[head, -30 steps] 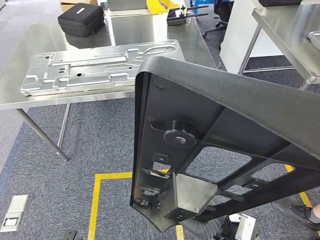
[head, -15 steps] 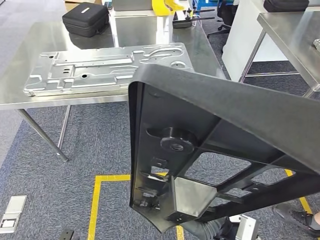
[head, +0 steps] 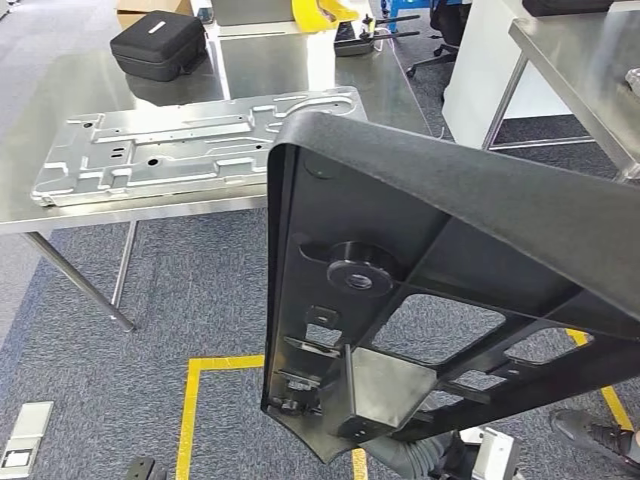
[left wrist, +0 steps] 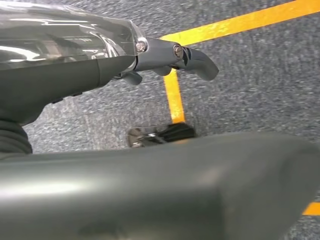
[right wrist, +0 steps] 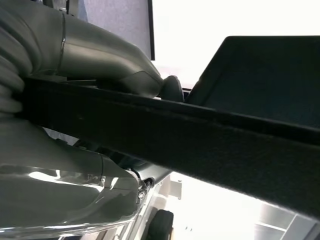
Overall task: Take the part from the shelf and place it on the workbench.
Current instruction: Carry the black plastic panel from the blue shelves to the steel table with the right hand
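A large black part [head: 453,260], a ribbed frame with cut-outs and a round boss, hangs tilted close in front of me in the head view. It covers much of the floor and the near right corner of the workbench. My right hand [right wrist: 94,55] grips the part's long black edge [right wrist: 211,145], with the thumb on one side and the fingers on the other. My left hand [left wrist: 113,65] hangs over the carpet with its fingers [left wrist: 196,62] stretched out and nothing in it. The steel workbench [head: 45,110] stands ahead on the left.
A silver stamped metal panel [head: 173,145] lies along the workbench's near edge, with a black case [head: 158,45] behind it. A second steel table [head: 581,60] stands at the right. Yellow floor tape [head: 189,420], a floor socket [head: 23,435] and a person's shoe [head: 596,430] are below.
The whole picture swayed a little, so the camera moved. The black part dipped slightly and came back up, still held the same way. The workbench now sits a bit further left.
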Motion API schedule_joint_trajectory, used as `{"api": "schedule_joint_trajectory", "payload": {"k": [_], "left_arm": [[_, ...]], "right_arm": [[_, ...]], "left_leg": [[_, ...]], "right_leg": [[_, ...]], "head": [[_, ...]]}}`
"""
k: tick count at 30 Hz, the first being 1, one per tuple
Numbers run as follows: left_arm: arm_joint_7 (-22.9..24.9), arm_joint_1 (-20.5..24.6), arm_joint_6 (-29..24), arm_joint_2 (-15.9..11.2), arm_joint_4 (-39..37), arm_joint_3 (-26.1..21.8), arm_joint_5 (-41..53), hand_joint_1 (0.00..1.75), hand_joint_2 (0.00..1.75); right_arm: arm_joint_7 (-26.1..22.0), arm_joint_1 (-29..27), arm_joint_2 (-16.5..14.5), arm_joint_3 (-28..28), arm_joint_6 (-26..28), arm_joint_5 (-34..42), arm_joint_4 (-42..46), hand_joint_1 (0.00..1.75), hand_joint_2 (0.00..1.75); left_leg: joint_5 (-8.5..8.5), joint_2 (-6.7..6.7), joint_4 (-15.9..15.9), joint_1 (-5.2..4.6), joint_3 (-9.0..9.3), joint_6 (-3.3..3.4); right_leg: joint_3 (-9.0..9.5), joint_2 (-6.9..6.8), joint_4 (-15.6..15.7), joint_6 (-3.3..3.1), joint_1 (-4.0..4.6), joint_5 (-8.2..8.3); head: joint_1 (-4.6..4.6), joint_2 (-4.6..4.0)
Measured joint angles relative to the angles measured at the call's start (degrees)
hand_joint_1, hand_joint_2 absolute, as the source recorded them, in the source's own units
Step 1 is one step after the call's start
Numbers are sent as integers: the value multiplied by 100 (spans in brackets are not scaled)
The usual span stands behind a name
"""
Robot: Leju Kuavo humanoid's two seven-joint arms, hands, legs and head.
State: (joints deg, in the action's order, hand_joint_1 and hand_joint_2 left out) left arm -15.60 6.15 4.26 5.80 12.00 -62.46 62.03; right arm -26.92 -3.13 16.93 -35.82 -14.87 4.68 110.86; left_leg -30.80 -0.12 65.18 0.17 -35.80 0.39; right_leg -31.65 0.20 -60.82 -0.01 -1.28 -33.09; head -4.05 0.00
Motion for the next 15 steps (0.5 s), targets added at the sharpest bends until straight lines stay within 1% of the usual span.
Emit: {"api": "schedule_joint_trajectory", "payload": {"k": [1,3,5,6,7,8,9,10,11,12,13,14,15], "left_arm": [[2,4,0,-2,0,1,0,0,0],[5,11,0,-7,0,1,0,0,0],[5,8,0,-8,0,1,0,0,0],[5,7,0,-8,0,1,0,0,0],[5,7,0,-8,0,1,0,0,0],[5,9,0,-8,0,1,0,0,0],[7,11,0,-8,0,1,0,0,0],[9,9,0,-8,0,1,0,0,0],[11,5,0,-8,0,1,0,0,0],[13,1,0,-8,0,1,0,0,0],[15,-2,0,-8,0,1,0,0,0],[15,-5,0,-7,0,1,0,0,0],[15,-2,0,-7,0,1,0,0,0]], "right_arm": [[2,5,-1,0,0,1,0,175,175],[7,11,-2,0,-1,2,0,175,175],[9,11,-3,0,-1,3,4,175,175],[9,15,-3,0,-1,3,7,175,175],[9,17,-2,1,0,4,8,175,175],[9,15,-1,1,0,4,6,175,175],[9,8,1,2,0,4,3,175,175],[10,-3,2,2,1,4,1,175,175],[10,-13,3,2,3,4,-2,175,175],[10,-20,4,2,5,4,-2,175,175],[10,-23,4,2,9,4,-2,175,175],[10,-23,5,2,13,4,-2,175,175],[10,-25,5,2,18,4,-4,175,175]], "left_leg": [[70,-3,-210,-21,87,38],[16,-4,-339,-54,132,86],[-17,0,-439,-30,179,110],[-13,3,-482,-11,211,121],[-9,8,-523,7,250,136],[-17,12,-536,12,277,151],[-30,14,-537,13,293,163],[-45,16,-536,13,308,168],[-65,17,-536,15,328,166],[-88,16,-535,19,356,156],[-116,14,-535,26,396,140],[-149,14,-533,32,440,117],[-181,13,-526,26,472,88]], "right_leg": [[15,2,1,22,1,-18],[1,-1,9,79,0,-32],[1,-11,-6,143,1,-65],[-27,-14,-97,164,6,-130],[-107,-14,-291,179,9,-240],[-252,-14,-582,184,9,-378],[-447,-14,-934,189,10,-520],[-628,-14,-1231,198,9,-599],[-746,-15,-1386,207,8,-581],[-769,-16,-1341,215,8,-452],[-685,-17,-1089,220,6,-231],[-546,-20,-737,218,6,-6],[-410,-21,-417,216,16,152]], "head": [[-1,0],[0,0],[1,-1],[2,-1],[2,-1],[2,-1],[3,-1],[3,-2],[3,-1],[3,-1],[3,-1],[3,0],[3,0]]}}
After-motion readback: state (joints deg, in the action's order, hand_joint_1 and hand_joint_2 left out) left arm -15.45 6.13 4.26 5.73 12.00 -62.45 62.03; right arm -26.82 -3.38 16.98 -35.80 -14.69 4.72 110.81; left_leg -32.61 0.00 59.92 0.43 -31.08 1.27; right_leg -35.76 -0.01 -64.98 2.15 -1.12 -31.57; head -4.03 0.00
